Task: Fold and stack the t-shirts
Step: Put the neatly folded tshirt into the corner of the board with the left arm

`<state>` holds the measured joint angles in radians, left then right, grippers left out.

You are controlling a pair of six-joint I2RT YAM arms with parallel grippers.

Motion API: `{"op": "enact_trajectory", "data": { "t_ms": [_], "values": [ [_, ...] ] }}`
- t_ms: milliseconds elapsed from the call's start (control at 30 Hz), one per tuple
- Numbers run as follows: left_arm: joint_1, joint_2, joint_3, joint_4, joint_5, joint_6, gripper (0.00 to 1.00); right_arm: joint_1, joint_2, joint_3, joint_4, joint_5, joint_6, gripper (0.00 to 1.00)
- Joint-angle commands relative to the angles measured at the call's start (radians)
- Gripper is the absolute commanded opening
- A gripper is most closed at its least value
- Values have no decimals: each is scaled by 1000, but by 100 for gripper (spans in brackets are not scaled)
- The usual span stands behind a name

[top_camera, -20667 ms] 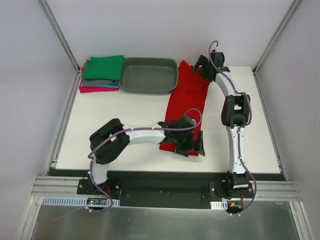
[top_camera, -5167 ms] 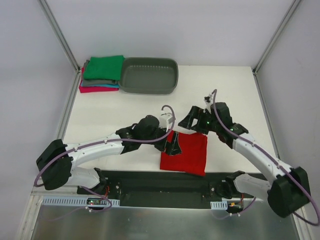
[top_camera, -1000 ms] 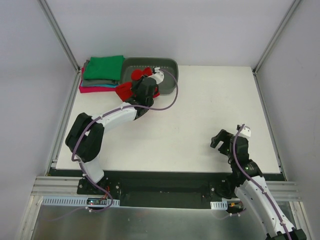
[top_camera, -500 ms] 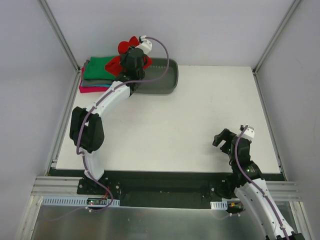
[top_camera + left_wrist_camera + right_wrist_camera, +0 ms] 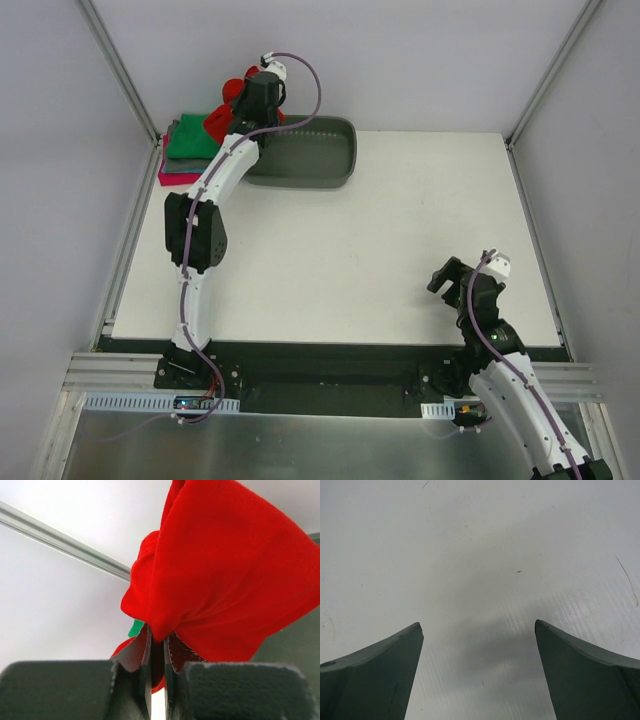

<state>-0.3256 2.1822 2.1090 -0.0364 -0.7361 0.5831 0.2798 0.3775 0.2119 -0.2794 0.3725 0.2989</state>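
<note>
Left of the grey oval plastic tub (image 5: 345, 152), at the table's far corner, we see the stack of folded cloth t-shirts (image 5: 178, 160). A green one (image 5: 188, 142) lies on top and a magenta edge (image 5: 172, 179) shows lowest; the layers between are mostly hidden. Just left of the tub's far-left corner, the left pincer (image 5: 157, 647) is clamped narrow on a pinch of the bright red cloth t-shirt (image 5: 225, 580). The shirt is bunched beyond the tips and covers part of the green one in the overhead view; we cannot tell whether it touches the stack. The white left arm (image 5: 215, 185) stretches past the tub's left end and hides that rim. Well to the near right of the tub, the right pincer (image 5: 479, 630) hovers over bare table, its jaws spread wide with nothing between them.

Half a second ago the red bundle was at the tub's far-left corner; it has since gone further left, over the stack. A second ago it hung over the tub's inside. The right arm has barely moved.

The table (image 5: 400, 220) is flat matt white, with faint scuffs in the right wrist view. Plain white walls close it in, with one slanted aluminium post (image 5: 115, 65) left of the tub and another (image 5: 550, 75) right of it.
</note>
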Motion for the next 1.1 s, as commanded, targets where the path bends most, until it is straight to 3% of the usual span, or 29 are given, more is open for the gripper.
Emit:
{"op": "enact_trajectory", "data": {
  "t_ms": [0,467,1067],
  "values": [
    [8,4,115,-22,12,-68,0,-2,23,6,36,32,13,96],
    [126,177,232,-23,69,-178,0,-4,26,17,29,71,16,96],
    [273,274,276,-17,-17,-278,0,-4,118,38,43,101,22,96]
  ]
}}
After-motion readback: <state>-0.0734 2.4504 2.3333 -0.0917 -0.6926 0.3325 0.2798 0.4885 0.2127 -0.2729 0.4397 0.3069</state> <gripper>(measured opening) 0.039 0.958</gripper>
